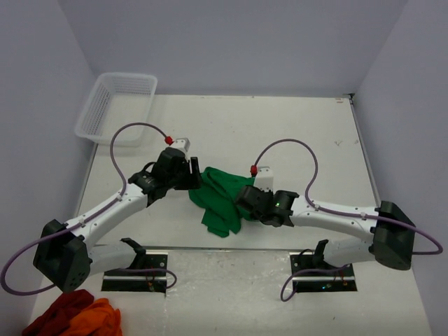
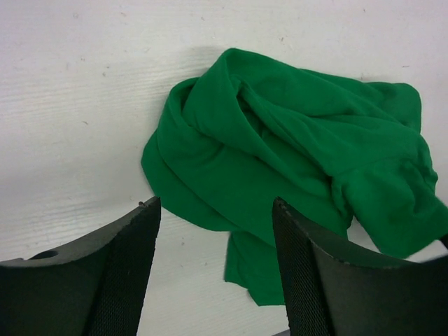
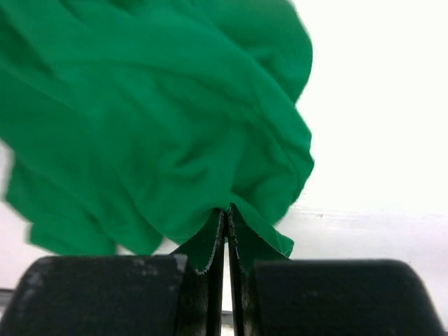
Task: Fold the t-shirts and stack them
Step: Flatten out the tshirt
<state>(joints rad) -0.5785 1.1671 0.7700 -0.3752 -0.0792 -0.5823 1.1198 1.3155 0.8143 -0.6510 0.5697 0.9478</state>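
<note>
1. Between the two grippers, mid-table [image 1: 294, 133], the green t-shirt [image 1: 218, 199] was seen crumpled in a heap.
2. A fold of it was pinched in the clenched right gripper [image 3: 226, 220]; this was shown only by the right wrist view.
3. The left gripper [image 2: 217, 231] was spread wide, with nothing held and the shirt just beyond it.
4. A white basket [image 1: 115, 105] was set at the far left corner.
5. Red and orange cloths [image 1: 73, 316] were heaped beside the left base.

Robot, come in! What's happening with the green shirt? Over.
Right gripper shut on green t-shirt. Left gripper open, empty. T-shirt crumpled, unfolded. Basket well aside.
</note>
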